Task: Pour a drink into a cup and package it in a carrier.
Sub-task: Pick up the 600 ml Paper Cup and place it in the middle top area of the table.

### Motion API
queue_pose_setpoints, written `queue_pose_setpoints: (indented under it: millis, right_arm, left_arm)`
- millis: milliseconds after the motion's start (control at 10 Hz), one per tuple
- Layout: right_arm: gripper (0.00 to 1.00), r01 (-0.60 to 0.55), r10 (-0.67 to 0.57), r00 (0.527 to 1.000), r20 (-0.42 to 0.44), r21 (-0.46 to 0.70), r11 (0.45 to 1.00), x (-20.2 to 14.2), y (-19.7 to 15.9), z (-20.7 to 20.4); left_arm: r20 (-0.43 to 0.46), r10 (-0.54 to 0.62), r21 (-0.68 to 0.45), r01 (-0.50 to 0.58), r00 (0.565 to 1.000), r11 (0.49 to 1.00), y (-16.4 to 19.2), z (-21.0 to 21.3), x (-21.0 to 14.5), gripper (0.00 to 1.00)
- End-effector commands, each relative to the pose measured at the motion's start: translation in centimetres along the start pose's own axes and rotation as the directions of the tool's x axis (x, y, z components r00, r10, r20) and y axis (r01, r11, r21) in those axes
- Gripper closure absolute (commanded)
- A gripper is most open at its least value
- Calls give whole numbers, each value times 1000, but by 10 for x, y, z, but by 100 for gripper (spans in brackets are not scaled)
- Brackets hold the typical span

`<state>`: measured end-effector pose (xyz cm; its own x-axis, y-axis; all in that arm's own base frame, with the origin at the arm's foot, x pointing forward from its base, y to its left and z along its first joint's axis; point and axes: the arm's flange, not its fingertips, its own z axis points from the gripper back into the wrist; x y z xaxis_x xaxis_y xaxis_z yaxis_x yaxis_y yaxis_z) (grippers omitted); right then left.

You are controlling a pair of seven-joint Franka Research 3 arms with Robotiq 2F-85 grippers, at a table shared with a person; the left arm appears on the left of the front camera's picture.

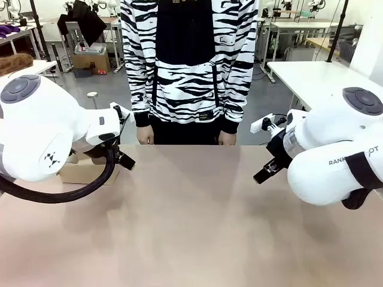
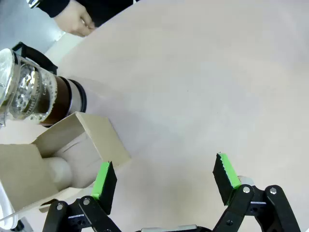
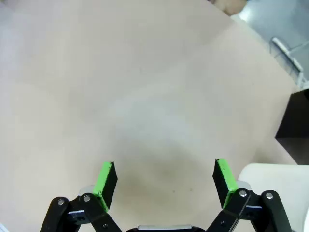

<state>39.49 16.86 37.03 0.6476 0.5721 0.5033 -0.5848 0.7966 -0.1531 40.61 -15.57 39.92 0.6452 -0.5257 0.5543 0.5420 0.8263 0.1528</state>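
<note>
**Both grippers spread wide and empty; drink and carrier on your left**

Left gripper (image 2: 165, 175): the green pads (image 2: 104, 180) are far apart with nothing between them, just tabletop below. Right gripper (image 3: 164, 178): same, fingers at full spread over the table (image 1: 191, 227), holding nothing.

Task items:
- The drink (image 2: 62, 102) is the dark brown band in the clear glass pitcher (image 2: 29, 89). The pitcher has a black handle and stands at the table's left side.
- The carrier (image 2: 79, 145) is tan cardboard, just beside the pitcher. You can't tell from the left wrist view whether the two touch.
- A pale rounded shape (image 2: 59, 170) sits in the carrier's open slot. Too little of it shows to name it.

In the way:
- The carrier lies between the left gripper and the pitcher, with one corner right by the gripper's finger.
- In the front view the left arm (image 1: 42, 128) blocks most of the carrier. Only a tan strip shows under it.

Right side: a black box (image 3: 295, 121) sits at the table edge in the right wrist view. A white rounded thing (image 3: 275, 186) is just beside it, cropped by the frame, so you can't name it.

Person (image 1: 188, 60): in a black-and-white striped top, at the middle of the far edge, with both hands down at the table edge. One hand (image 2: 77, 20) is near the pitcher.
</note>
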Motion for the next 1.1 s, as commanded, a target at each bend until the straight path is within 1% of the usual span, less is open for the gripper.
queue_pose_setpoints:
  millis: [0, 800, 900, 1000]
  right_arm:
    - [0, 0, 0, 1000, 0, 0, 1000, 0, 0, 0]
    - [0, -1, 1, 1000, -1, 0, 1000, 0, 0, 0]
    - [0, -10, 10, 1000, -21, -12, 1000, 18, -10, 20]
    - [0, -6, 5, 1000, -17, -18, 1000, 41, -21, 47]
  left_arm:
    - [23, 0, 6, 0, 1000, 1000, 2, 8, 7, 0]
    - [23, 0, 6, 0, 1000, 1000, 2, 8, 7, 0]
    - [23, 0, 6, 0, 1000, 1000, 2, 8, 7, 0]
    - [23, 0, 6, 0, 1000, 1000, 2, 8, 7, 0]
